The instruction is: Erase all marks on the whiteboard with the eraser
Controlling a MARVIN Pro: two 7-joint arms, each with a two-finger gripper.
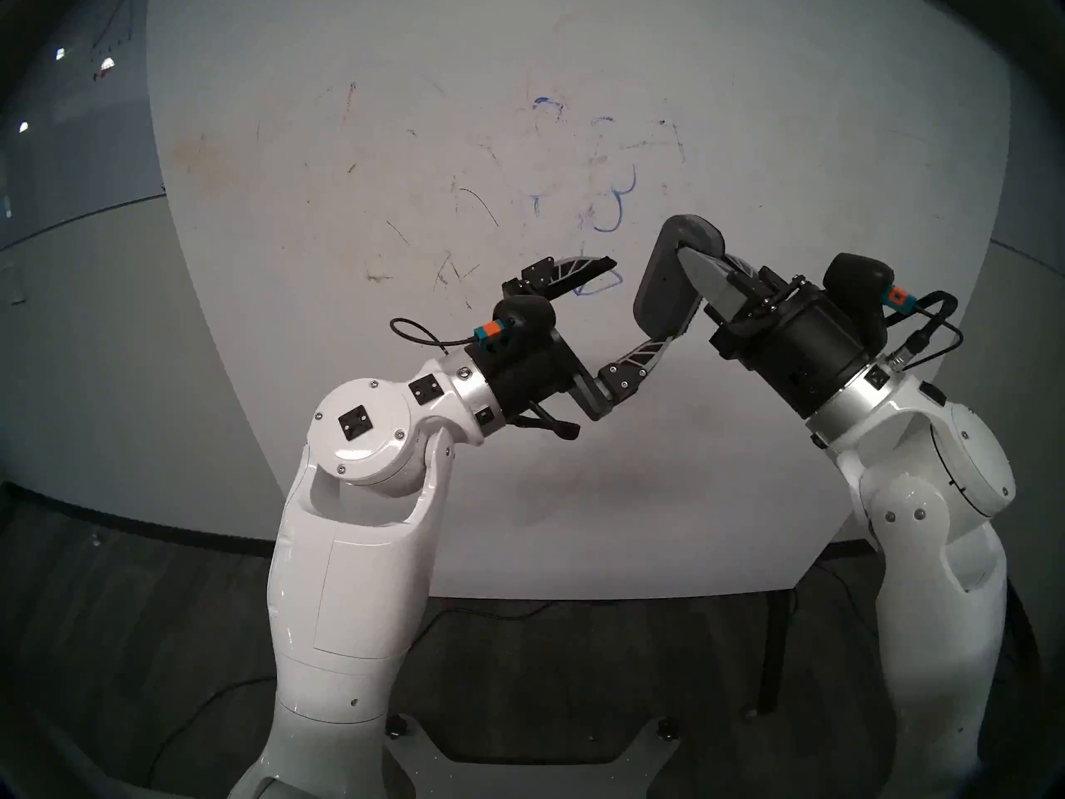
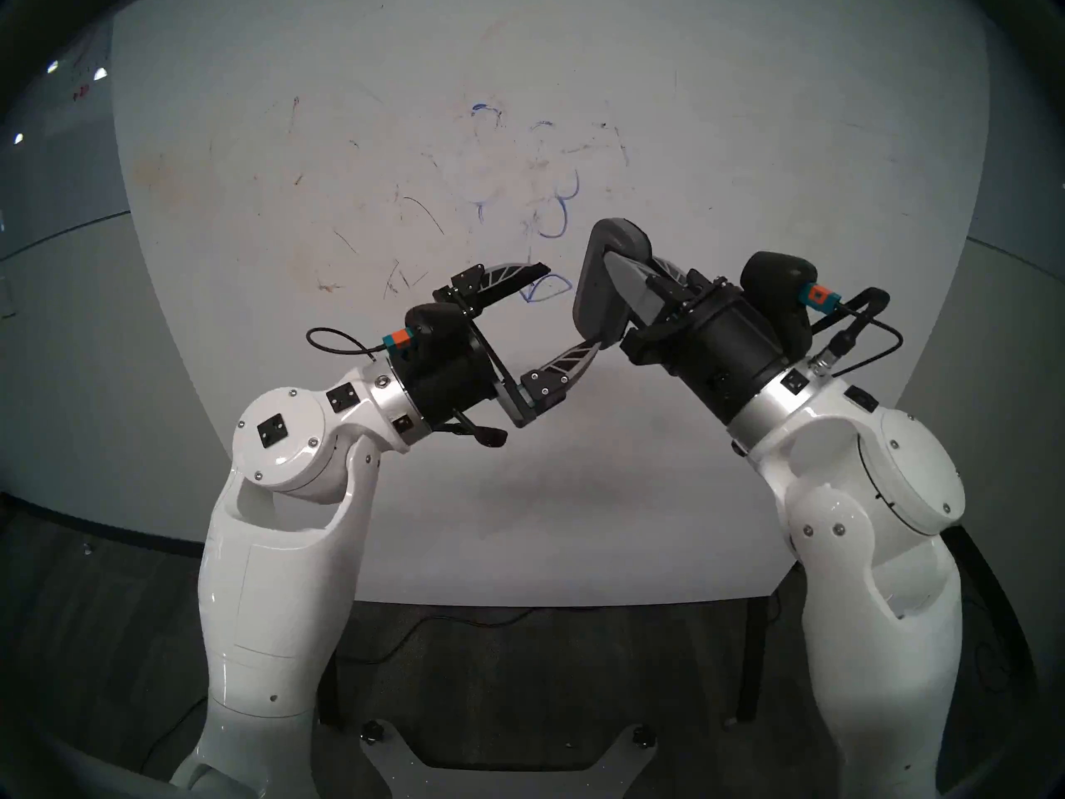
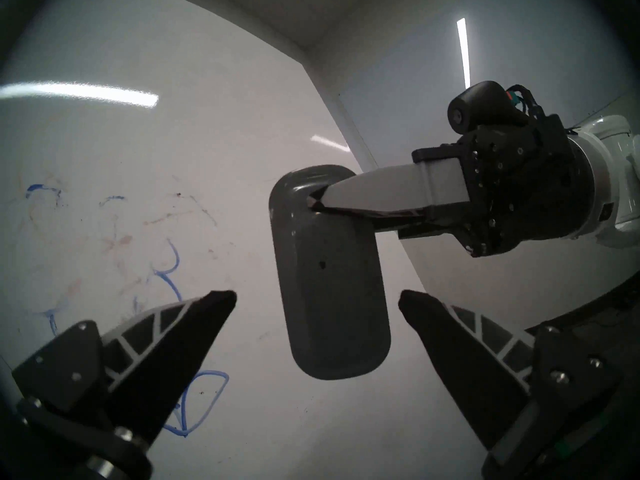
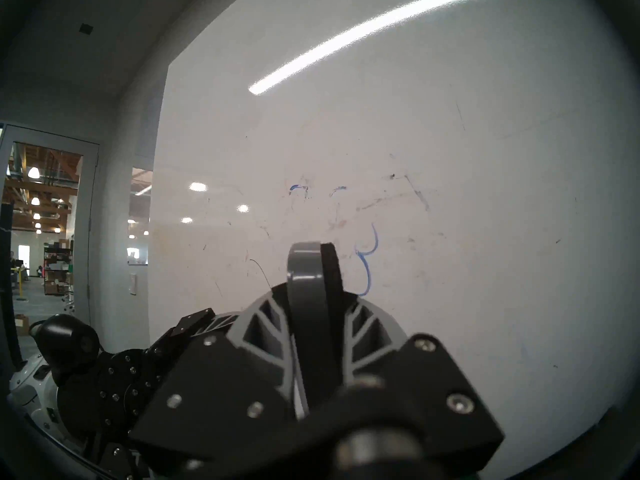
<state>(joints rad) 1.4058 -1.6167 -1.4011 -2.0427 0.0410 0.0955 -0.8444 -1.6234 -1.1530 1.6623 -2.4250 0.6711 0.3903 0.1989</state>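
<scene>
The whiteboard [image 1: 576, 60] [image 2: 691, 88] [image 3: 138, 140] [image 4: 450, 157] fills the view ahead. Blue marks [image 1: 616, 204] [image 2: 562, 215] [image 3: 169, 261] [image 4: 367, 261] remain at its middle: loops, faint petal remnants and a leaf outline [image 1: 599, 287] [image 3: 204, 399]. My right gripper [image 1: 691, 256] [image 2: 614, 259] [image 3: 311, 205] [image 4: 311, 302] is shut on the upper end of the dark grey eraser [image 1: 668, 284] [image 2: 599, 296] [image 3: 329, 278] [image 4: 306, 271], just right of the marks. The eraser seems clear of the board. My left gripper [image 1: 645, 299] [image 2: 572, 306] [image 3: 317, 295] is open, one finger on each side of the eraser's lower end, not touching it.
Brown and black scratchy stains [image 1: 461, 204] lie left of the blue marks. A grey wall panel with a red graph [image 1: 115, 31] is at the upper left. Dark floor with cables [image 1: 490, 619] and a stand leg [image 1: 772, 648] lie below the board. A doorway [image 4: 45, 226] shows beyond the board's left edge.
</scene>
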